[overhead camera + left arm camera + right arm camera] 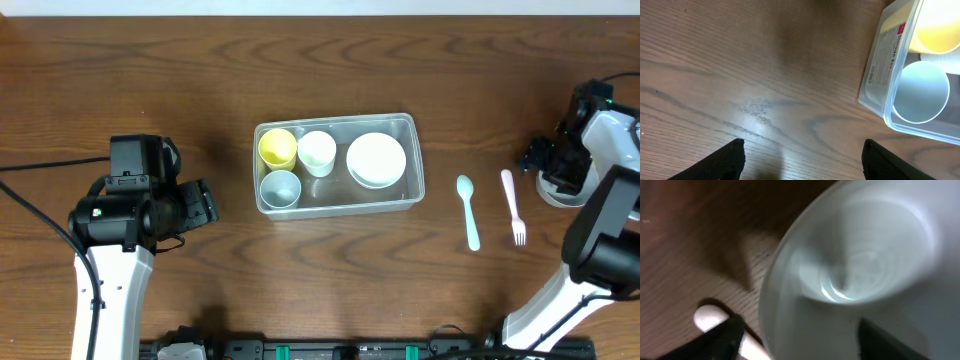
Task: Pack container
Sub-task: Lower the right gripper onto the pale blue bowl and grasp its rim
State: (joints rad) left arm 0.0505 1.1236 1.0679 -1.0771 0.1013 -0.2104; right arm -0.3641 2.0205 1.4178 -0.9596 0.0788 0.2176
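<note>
Pale-blue plastic spoon [467,211], pink plastic fork [513,206] right of clear rectangular plastic container [335,204]; long axis left-right. Left end effector [802,147], right end effector [800,330] wide.

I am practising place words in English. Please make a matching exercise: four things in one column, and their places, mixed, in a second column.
Things
1. yellow cup
2. pale-blue cup
3. white bowl
4. pink fork

Places
a. on the table, right of the spoon
b. right end of the container
c. near-left corner of the container
d. far-left corner of the container

Pairs: 1-d, 2-c, 3-b, 4-a
</note>
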